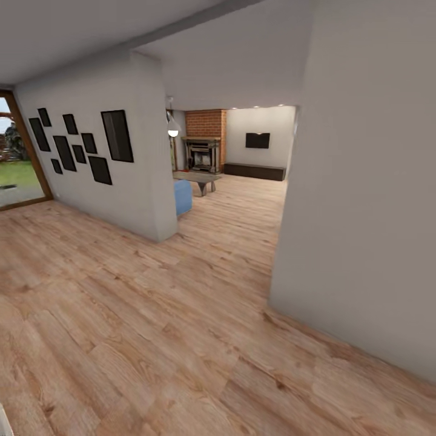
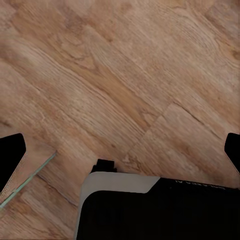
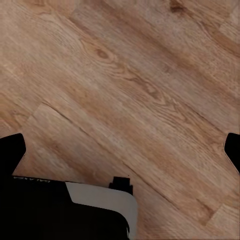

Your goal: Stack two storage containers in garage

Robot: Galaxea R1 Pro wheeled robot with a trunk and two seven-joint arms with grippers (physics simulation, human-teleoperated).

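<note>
The living room (image 1: 236,151) lies far ahead; both end effectors spread over wood floor (image 2: 125,75).

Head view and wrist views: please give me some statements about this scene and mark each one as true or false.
1. A brick fireplace stands at the far end of the room ahead. True.
2. The floor is dark grey concrete. False: it is light wood planks.
3. The dark frames hang on the wall at the view's left. True.
4. The left gripper holds an orange-red container. False: its fingers are spread apart with bare planks between them.
5. The right gripper is open over the planks. True.
6. The TV hangs on the brick. False: it hangs on the pale wall beside the brick.
</note>
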